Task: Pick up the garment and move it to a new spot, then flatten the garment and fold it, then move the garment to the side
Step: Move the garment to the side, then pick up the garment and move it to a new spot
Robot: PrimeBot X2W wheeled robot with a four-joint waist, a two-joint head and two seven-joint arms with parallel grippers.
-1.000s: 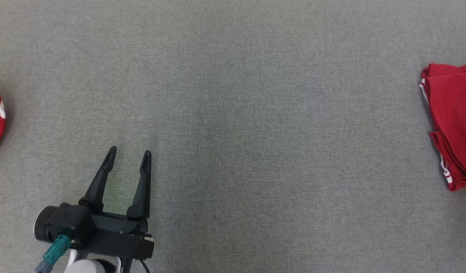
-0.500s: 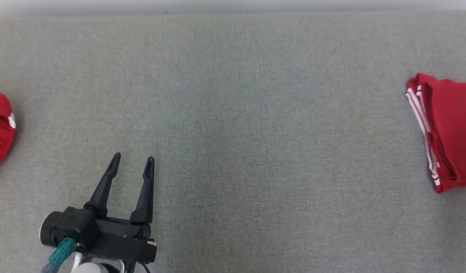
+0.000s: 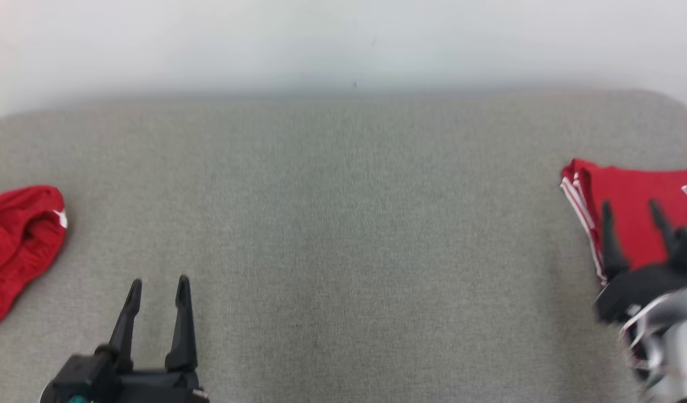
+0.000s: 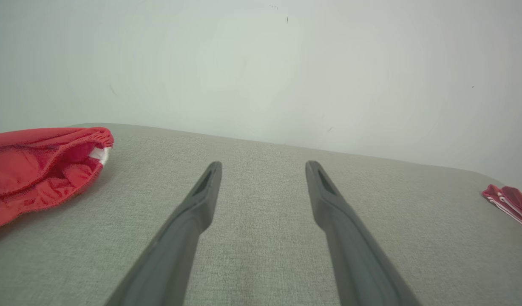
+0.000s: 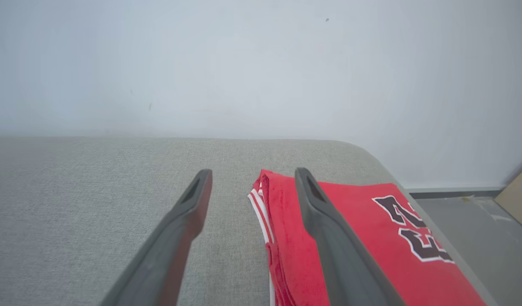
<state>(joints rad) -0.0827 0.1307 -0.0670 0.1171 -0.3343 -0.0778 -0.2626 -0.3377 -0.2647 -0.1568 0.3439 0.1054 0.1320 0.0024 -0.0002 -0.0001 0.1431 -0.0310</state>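
A folded red jersey (image 3: 634,190) with white-striped edges and dark lettering lies at the right end of the grey padded surface (image 3: 343,224). My right gripper (image 3: 630,208) hovers over its near left part, blurred, open and holding nothing. In the right wrist view, one finger of the right gripper (image 5: 253,172) is over the folded jersey (image 5: 371,221) and the other over bare grey fabric. My left gripper (image 3: 159,281) stands open and empty at the lower left, seen also as the left gripper (image 4: 263,165) above the surface. A crumpled red garment (image 3: 19,235) lies at the far left.
A pale wall (image 3: 343,45) rises just behind the surface's far edge. The surface's right end rounds off beside the jersey, with grey floor (image 5: 478,225) and a brown board (image 5: 518,199) beyond. The crumpled red garment (image 4: 35,161) sits left of my left fingers.
The head camera has tilted up, bringing the wall into view. My right gripper has come into the picture, open above the folded jersey. The left gripper stays open.
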